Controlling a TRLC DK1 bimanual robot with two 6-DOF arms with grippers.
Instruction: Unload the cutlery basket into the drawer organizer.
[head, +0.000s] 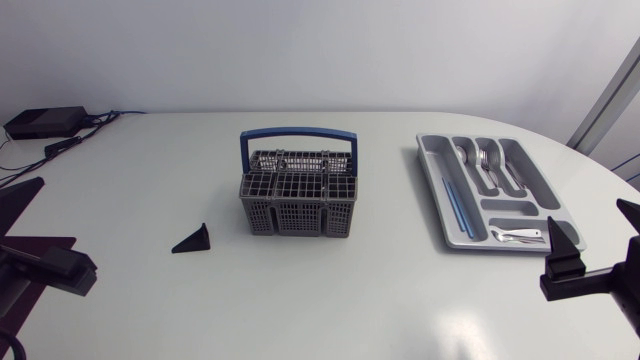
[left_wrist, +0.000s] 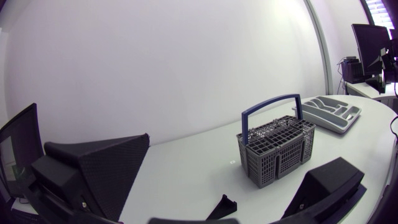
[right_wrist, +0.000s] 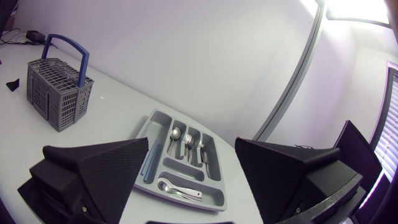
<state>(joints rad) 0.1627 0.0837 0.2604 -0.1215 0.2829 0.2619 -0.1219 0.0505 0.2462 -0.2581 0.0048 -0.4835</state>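
Cutlery basket sat upright mid-table. Grey plastic lattice, prob. light & stiff. Contents not discernible; any steel pieces would be thin & slippery, so grip by shaft. Blue handle suits lifting the basket. Drawer organizer lay well apart, R side, holding spoons. L gripper & R gripper both spread wide, empty.
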